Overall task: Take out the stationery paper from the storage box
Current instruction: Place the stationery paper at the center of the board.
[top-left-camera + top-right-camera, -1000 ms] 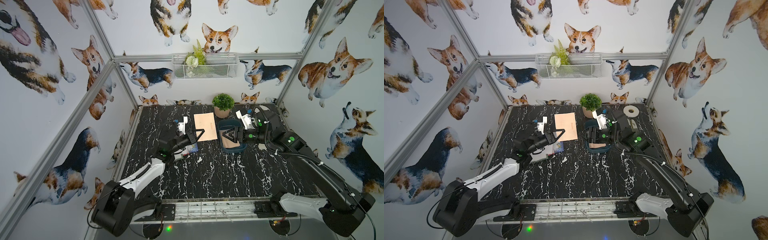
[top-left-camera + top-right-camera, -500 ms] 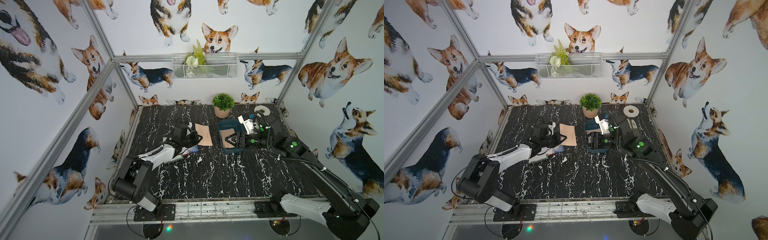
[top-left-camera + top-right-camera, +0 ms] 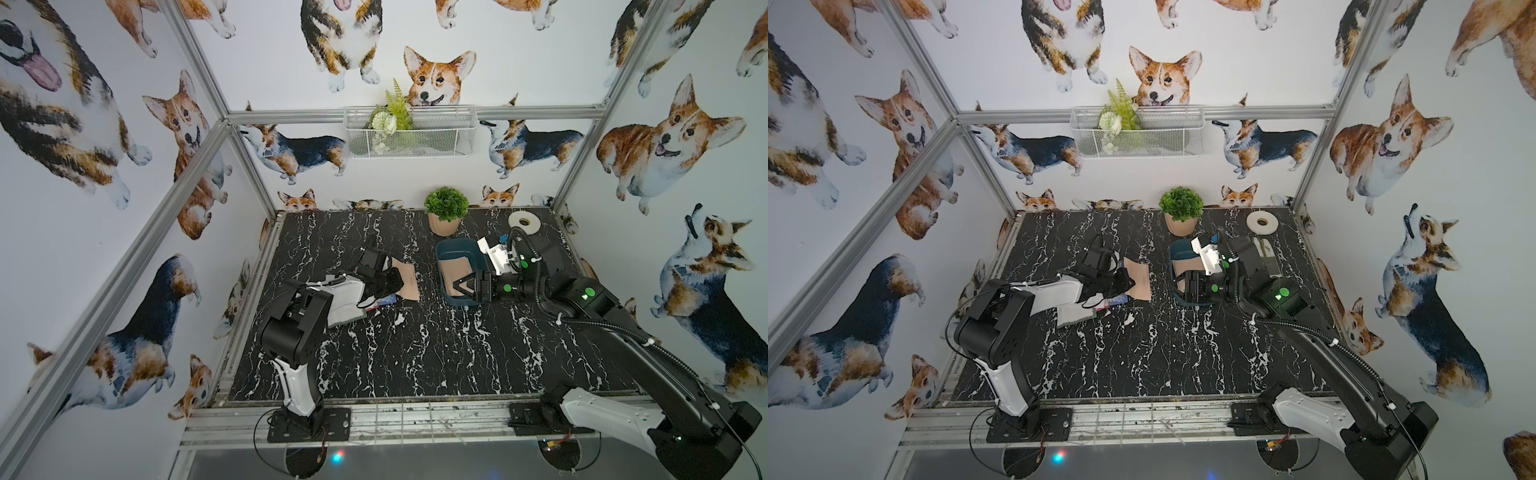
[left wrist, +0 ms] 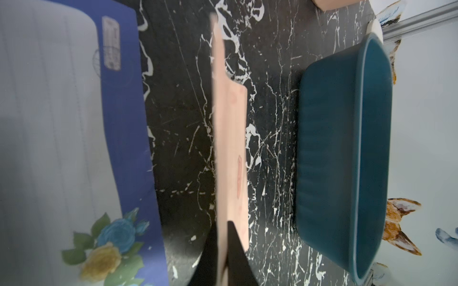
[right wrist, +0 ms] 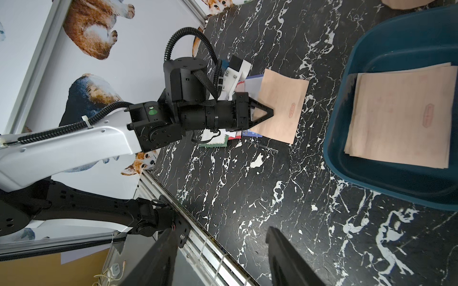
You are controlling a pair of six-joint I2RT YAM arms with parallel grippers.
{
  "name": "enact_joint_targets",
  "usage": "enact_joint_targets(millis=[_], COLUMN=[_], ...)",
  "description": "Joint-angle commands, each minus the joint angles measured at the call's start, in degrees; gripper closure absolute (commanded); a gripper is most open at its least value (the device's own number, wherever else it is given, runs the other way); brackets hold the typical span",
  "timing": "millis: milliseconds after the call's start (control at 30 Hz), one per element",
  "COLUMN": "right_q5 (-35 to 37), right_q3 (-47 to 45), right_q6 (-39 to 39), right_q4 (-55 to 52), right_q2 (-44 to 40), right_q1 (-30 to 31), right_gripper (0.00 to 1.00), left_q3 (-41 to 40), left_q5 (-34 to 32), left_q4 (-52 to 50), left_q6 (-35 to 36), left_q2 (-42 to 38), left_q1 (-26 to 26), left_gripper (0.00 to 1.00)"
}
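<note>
One peach sheet (image 4: 230, 148), pinched in left gripper (image 4: 223, 231)

stationery paper (image 3: 409, 280) beside storage box (image 3: 455, 246), more inside (apparently)

Corgi-print walls (image 3: 415, 178), black marble tabletop (image 3: 415, 353)

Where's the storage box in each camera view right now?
In a top view: storage box right of centre, under the right arm.
In a top view: storage box likewise, largely hidden by it.
Left wrist: storage box beyond the peach sheet.
Right wrist: storage box, stationery paper inside.
Shared landmark: that peach sheet.
</note>
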Motion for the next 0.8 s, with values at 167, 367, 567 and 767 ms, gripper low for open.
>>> enact_joint_targets(millis=[167,367,567,767], right_q5=[-0.05,-0.44,-2.4,-11.37], right_q3=[-0.18,-0.15,-1.74,-6.21], right_q6=[-1.09,-0.57,1.03,6.8], right_q4=[-0.37,0.15,4.2,19.59], right_q2=[0.19,0.48,2.13,11.01], right_q1=[0.03,0.03,0.03,0.1], right_gripper=[0.34,0.34,0.33,0.33], left_q3=[5.16,12.26,14.06,-3.42], left_q5=[-11.75,-23.88,-33.89,-26.76], left_q4=[-13.19,-28.05,-38.2,-24.97], left_q6=[6.7,11.68,13.97,9.45], left_q2=[-2.14,-5.0,-11.57,-40.29], left_q1=[-3.5,-6.45,-8.04,-4.27], left_gripper=[0.46,0.34,0.34,0.2])
